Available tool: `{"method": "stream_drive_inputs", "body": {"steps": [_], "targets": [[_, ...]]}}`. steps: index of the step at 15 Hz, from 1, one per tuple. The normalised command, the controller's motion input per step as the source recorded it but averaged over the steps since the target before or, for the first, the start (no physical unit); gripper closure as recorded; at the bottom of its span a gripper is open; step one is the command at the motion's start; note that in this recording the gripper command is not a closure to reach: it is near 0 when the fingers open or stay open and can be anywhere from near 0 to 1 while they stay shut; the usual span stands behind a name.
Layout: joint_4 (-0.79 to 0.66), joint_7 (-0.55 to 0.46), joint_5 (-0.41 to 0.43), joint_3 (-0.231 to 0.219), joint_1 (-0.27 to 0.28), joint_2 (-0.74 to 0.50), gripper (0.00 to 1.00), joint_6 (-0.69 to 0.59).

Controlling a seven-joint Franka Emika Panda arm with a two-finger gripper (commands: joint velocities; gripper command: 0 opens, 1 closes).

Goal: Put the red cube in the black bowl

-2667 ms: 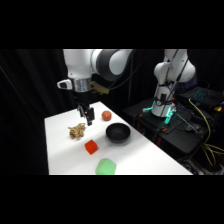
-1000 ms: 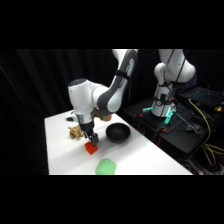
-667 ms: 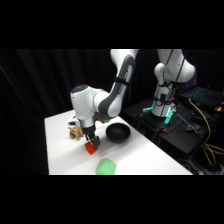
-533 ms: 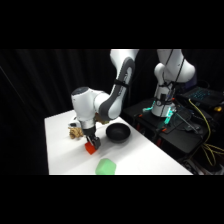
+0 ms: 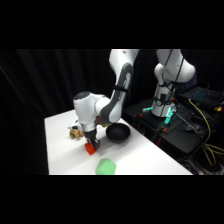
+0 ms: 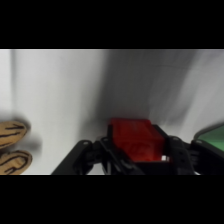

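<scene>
On the white table (image 5: 60,145), seen from the side, there is bare room along the left edge and at the near left corner. Next comes a small tan toy (image 5: 76,132) with dark stripes. Just to its right, the gripper (image 5: 92,145) is down low at the red cube (image 5: 90,148), which sits on the table near the middle. In the wrist view the red cube (image 6: 136,137) lies between the two black fingers (image 6: 176,150), one on each side of it. The fingers look close to its sides, but I cannot tell if they are squeezing it or just beside it. The striped toy (image 6: 12,145) shows at the left edge of that view, well apart from the cube, with bare white table between them.

In front of the cube, near the table's front edge, is a pale green block (image 5: 105,167). It is near the cube but not touching it. To the right of the gripper sits the black bowl (image 5: 118,132), close to the right edge of the table. It is near the cube, with a small gap of table between.

A few seconds ago the gripper was high above the table. Since then it has come down to the cube. The cube, the bowl, the toy and the green block lie where they did before.
</scene>
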Motion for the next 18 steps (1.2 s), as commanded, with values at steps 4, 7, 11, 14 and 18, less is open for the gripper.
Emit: {"method": "stream_drive_inputs", "body": {"steps": [4,7,11,14,18], "targets": [[-0.08,0.04,-0.104,-0.055,0.026,-0.17,1.00,0.10],[-0.23,0.15,-0.062,-0.061,0.071,-0.41,1.00,-0.11],[-0.31,0.16,-0.040,-0.050,0.087,-0.56,1.00,-0.30],[-0.31,0.19,-0.138,-0.101,0.139,-0.56,1.00,-0.35],[-0.35,0.14,-0.148,-0.059,0.112,-0.52,1.00,-0.28]]}}
